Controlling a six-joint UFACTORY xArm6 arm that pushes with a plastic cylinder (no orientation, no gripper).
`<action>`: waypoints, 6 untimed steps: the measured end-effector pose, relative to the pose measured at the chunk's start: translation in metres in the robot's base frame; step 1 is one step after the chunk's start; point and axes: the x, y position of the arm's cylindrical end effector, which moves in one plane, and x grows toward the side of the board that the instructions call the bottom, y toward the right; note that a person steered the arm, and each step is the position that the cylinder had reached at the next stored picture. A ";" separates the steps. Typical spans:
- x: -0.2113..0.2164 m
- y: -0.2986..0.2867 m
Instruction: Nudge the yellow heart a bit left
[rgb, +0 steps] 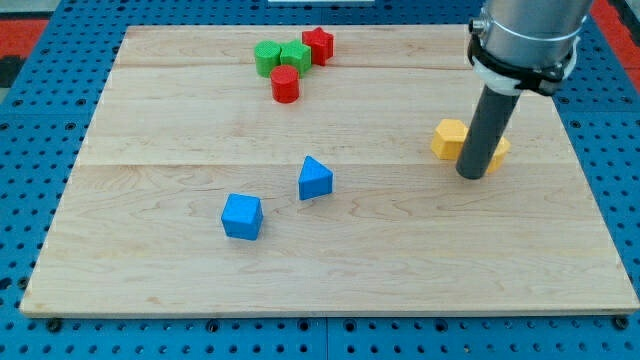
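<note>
Yellow blocks (452, 138) number two, red two, green two, blue two

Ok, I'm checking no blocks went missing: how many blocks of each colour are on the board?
Green: 2, green block and green block
Red: 2, red star and red cylinder
Blue: 2, blue cube and blue wedge
Yellow: 2, yellow block and yellow block, partly hidden by the rod
Total: 8
</note>
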 end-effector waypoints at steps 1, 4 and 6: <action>0.014 0.005; -0.025 0.056; -0.006 -0.002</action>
